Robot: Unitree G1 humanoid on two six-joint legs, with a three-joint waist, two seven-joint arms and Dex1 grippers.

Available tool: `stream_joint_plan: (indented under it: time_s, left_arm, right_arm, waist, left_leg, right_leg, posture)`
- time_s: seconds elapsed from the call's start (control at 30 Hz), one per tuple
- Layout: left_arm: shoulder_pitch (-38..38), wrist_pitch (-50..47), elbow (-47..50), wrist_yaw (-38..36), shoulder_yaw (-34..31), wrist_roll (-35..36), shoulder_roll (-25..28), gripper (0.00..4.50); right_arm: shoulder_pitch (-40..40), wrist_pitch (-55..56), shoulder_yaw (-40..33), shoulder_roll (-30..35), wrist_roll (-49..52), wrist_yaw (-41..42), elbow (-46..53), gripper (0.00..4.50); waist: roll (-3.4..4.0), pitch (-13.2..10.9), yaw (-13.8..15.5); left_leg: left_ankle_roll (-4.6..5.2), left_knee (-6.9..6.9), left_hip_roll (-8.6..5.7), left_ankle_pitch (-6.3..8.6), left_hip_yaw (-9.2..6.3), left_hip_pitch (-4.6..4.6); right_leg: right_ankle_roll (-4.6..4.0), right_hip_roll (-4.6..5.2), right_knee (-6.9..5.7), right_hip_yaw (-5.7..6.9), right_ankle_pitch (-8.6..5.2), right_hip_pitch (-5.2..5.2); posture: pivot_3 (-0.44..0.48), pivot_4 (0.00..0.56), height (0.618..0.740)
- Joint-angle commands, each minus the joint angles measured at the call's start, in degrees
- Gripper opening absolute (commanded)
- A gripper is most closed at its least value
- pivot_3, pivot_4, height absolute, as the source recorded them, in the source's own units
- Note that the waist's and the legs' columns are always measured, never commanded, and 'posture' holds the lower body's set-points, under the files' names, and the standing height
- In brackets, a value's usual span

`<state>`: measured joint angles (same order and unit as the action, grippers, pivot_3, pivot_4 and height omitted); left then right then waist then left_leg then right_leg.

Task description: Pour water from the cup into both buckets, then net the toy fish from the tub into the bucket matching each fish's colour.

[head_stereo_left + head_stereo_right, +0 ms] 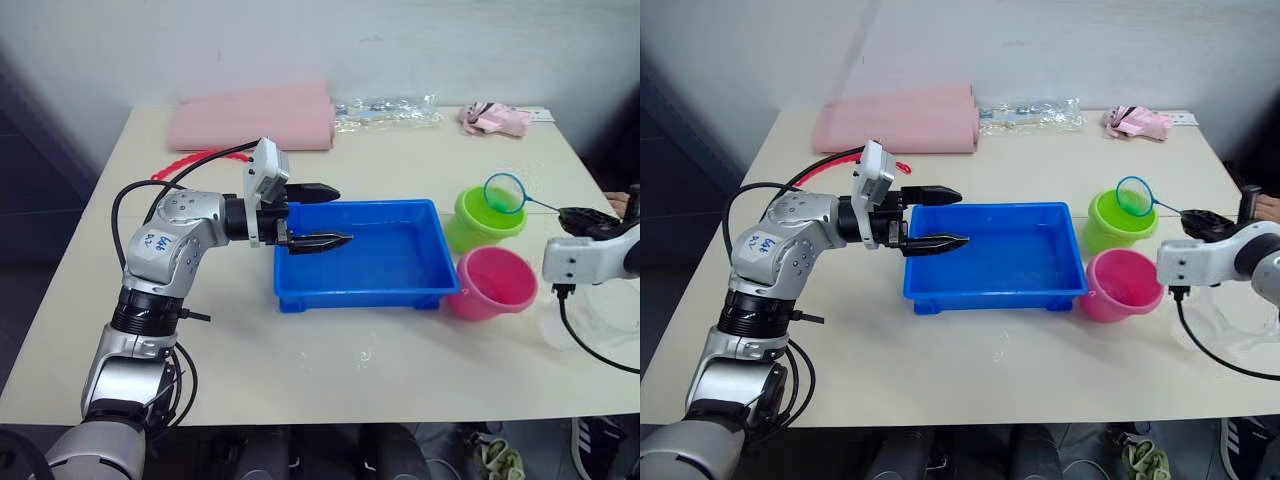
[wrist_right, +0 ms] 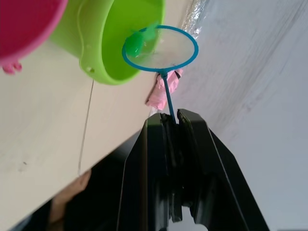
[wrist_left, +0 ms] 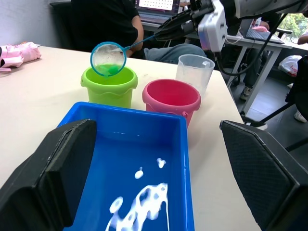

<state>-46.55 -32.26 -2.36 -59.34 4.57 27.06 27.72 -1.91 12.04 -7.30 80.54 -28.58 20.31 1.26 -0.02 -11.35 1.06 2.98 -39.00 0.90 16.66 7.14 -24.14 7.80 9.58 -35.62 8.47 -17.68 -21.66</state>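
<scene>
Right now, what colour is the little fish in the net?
Bright green: the toy fish sits in the net held above the green bucket, best seen in the right wrist view.

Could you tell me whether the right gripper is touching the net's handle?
Touching: the right wrist view shows the right gripper shut on the net handle.

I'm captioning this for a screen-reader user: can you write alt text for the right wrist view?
The right gripper, shut on the net's thin handle, holds the net over the lime green bucket, with a green toy fish in the mesh. The pink bucket's rim shows beside it on the table.
</scene>
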Motion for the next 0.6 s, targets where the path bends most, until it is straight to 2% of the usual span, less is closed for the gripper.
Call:
stream_joint_plan:
  time_s: [0.03, 0.13, 0.23, 0.3, 0.4, 0.5, 0.6]
  left_arm:
    - [0.2, -0.1, 2.8, -0.2, -0.9, 0.5, 1.0, 4.47]
    - [0.8, -0.3, 3.2, -0.5, -0.6, 0.4, 1.4, 4.47]
    - [2.2, -0.1, 4.6, -1.7, 0.8, -0.4, 2.4, 4.47]
    - [3.5, -0.4, 6.0, -3.1, 1.3, -0.2, 3.9, 4.47]
    - [6.8, -2.2, 9.4, -7.1, 1.4, 1.3, 8.2, 4.47]
    - [11.1, -3.5, 13.5, -11.9, 0.7, 3.0, 14.0, 4.47]
    - [15.8, -4.0, 17.7, -16.0, -0.1, 4.2, 19.9, 4.47]
  right_arm:
    - [-1.8, 4.0, -2.5, 1.1, -3.9, -4.1, -2.9, 0.0]
    - [-2.1, 6.3, -4.6, 1.1, -3.6, -4.2, -4.1, 0.0]
    - [-2.1, 5.3, -8.4, -3.8, 7.2, 1.1, -4.7, 0.0]
    - [-2.6, -3.1, -11.4, -10.2, 21.9, 8.9, -1.0, 0.0]
    - [-3.4, -22.8, -15.9, -17.8, 49.2, 18.3, 12.2, 0.0]
    - [-2.8, -39.7, -18.7, -20.5, 72.3, 21.9, 23.1, 0.0]
    - [-0.6, -46.8, -18.5, -21.4, 84.9, 26.0, 29.3, 0.0]
  waist:
    - [0.0, 0.0, 0.0]
    - [0.0, 0.0, -0.1]
    - [0.0, 0.0, -0.1]
    - [-0.05, 0.0, 0.0]
    - [-0.02, 0.0, 0.1]
    - [0.09, -0.1, -0.1]
    - [0.05, -0.1, 0.1]
  left_leg:
    - [0.0, 0.0, 0.0, 0.0, -0.01, 0.0]
    - [-0.01, 0.0, 0.0, 0.0, -0.01, 0.0]
    - [-0.01, 0.01, 0.01, 0.0, -0.03, 0.0]
    - [-0.01, 0.0, 0.03, -0.01, -0.17, 0.01]
    - [0.0, -0.06, 0.04, -0.01, -0.29, -0.02]
    - [0.0, -0.03, 0.08, 0.0, -0.27, -0.02]
    - [0.02, -0.05, 0.09, 0.01, -0.31, 0.01]
  right_leg:
    - [0.0, 0.0, 0.0, 0.0, 0.0, 0.0]
    - [0.0, 0.0, -0.01, 0.01, 0.0, 0.0]
    - [0.0, -0.01, 0.02, 0.01, 0.0, 0.02]
    - [0.0, -0.06, 0.1, 0.16, 0.0, 0.16]
    - [-0.01, -0.08, 0.09, 0.27, 0.0, 0.22]
    - [-0.02, -0.08, 0.04, 0.21, 0.0, 0.14]
    - [-0.04, -0.07, 0.04, 0.24, -0.01, 0.19]
  posture:
    - [0.0, 0.15, 0.738]
    - [0.0, 0.15, 0.738]
    - [0.0, 0.15, 0.738]
    - [0.0, 0.15, 0.738]
    - [0.0, 0.15, 0.738]
    - [0.0, 0.15, 0.738]
    - [0.0, 0.15, 0.738]
